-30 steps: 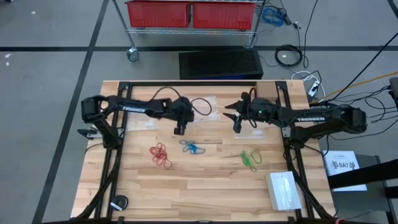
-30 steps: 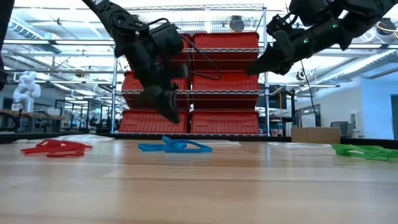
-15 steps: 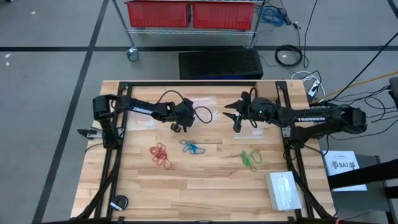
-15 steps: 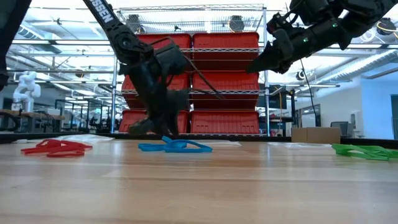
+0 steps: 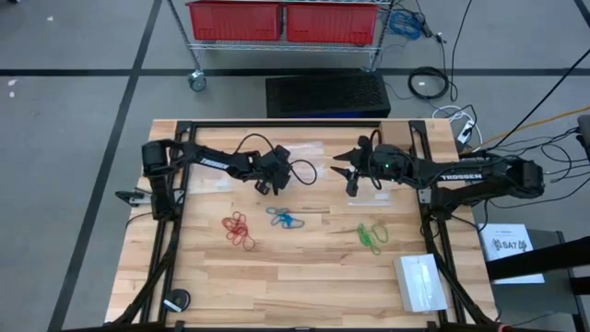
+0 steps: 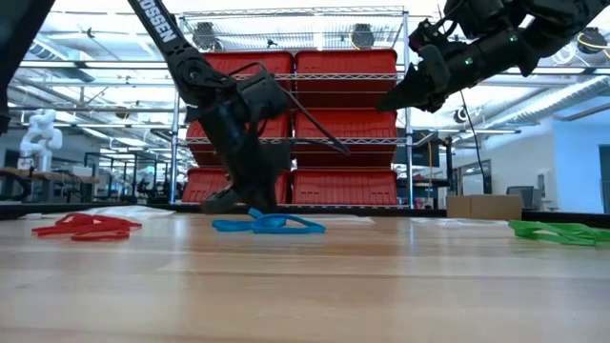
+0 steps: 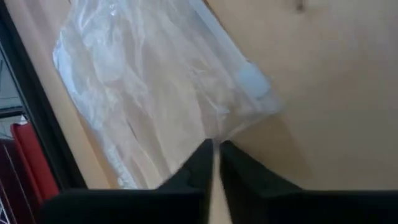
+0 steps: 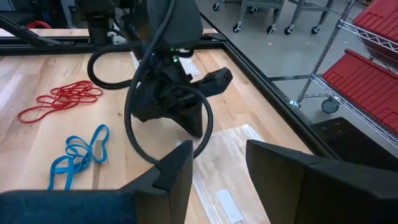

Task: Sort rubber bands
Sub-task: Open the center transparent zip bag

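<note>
From above, on the wooden table point(image 5: 304, 277), the red bands point(image 5: 239, 231) lie toward the left, the blue bands point(image 5: 284, 219) in the middle, the green bands point(image 5: 371, 237) toward the right, all well apart; the left gripper point(image 5: 265, 187) is down near the table's far part, beyond the blue bands and touching none; the right gripper point(image 5: 348, 177) hangs beyond the green bands; a white box point(image 5: 422, 282) sits at the near right corner.

At table height, the red bands point(image 6: 84, 226), blue bands point(image 6: 269, 224) and green bands point(image 6: 560, 232) lie flat in a row; the left gripper point(image 6: 232, 198) reaches down to the table just behind the blue bands; the right gripper point(image 6: 396, 99) is held high, clear of the wood; red bins point(image 6: 329, 129) fill the rack behind.

Past the left wrist, the fingers point(image 7: 196, 171) are pinched nearly together on the edge of a clear bag point(image 7: 149, 93) lying on the wood.

Past the right wrist, the jaws stand part open and hold nothing; the left gripper point(image 8: 202, 102) shows beyond, with the red bands point(image 8: 61, 99) and blue bands point(image 8: 78, 155) on the table, and the same clear bag point(image 8: 227, 168) beneath.
</note>
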{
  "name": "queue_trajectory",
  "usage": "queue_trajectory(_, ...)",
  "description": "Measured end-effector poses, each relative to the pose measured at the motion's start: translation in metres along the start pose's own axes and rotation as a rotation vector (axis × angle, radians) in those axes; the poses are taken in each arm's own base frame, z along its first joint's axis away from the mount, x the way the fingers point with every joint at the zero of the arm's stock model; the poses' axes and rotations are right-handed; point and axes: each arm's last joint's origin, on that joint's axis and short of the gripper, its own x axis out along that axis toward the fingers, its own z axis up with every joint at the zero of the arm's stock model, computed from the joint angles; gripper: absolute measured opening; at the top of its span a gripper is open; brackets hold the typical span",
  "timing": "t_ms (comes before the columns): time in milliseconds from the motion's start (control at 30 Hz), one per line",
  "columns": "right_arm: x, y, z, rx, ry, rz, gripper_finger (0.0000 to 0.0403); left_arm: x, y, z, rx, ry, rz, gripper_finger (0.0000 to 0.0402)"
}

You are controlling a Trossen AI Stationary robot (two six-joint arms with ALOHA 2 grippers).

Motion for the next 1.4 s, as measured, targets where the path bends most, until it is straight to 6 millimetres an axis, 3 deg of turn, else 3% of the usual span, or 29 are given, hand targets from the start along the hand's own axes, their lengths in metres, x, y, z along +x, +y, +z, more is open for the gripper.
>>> queue_trajectory(200,0.0,0.0,0.0,0.016,0.002,0.0,0.0144,-0.004,0.002,0.006,-0.113,-0.036,0.03,0.0004)
queue_trajectory(533,-0.001,0.015,0.001,-0.06,-0.015,0.111,0.0138,-0.065,0.028,0.006,-0.412,-0.268,0.002,0.0002)
queue_trajectory(767,-0.005,0.033,0.006,-0.102,0.004,0.174,0.0112,-0.089,0.037,0.006,-0.518,-0.342,0.025,0.0001)
queue_trajectory(900,-0.006,0.037,0.006,-0.123,0.044,0.152,0.0119,-0.087,0.031,0.011,-0.489,-0.359,-0.022,0.0008)
queue_trajectory(1067,-0.006,0.037,0.006,-0.124,0.044,0.142,0.0143,-0.072,0.014,0.035,-0.294,-0.403,-0.058,0.0054)
queue_trajectory(1200,-0.005,0.036,0.007,-0.123,0.043,0.121,0.0154,-0.054,0.005,0.048,-0.154,-0.35,0.047,0.009)
queue_trajectory(1400,-0.005,0.036,0.007,-0.122,0.044,0.121,0.0155,-0.033,0.001,0.046,-0.113,-0.273,0.086,0.0114)
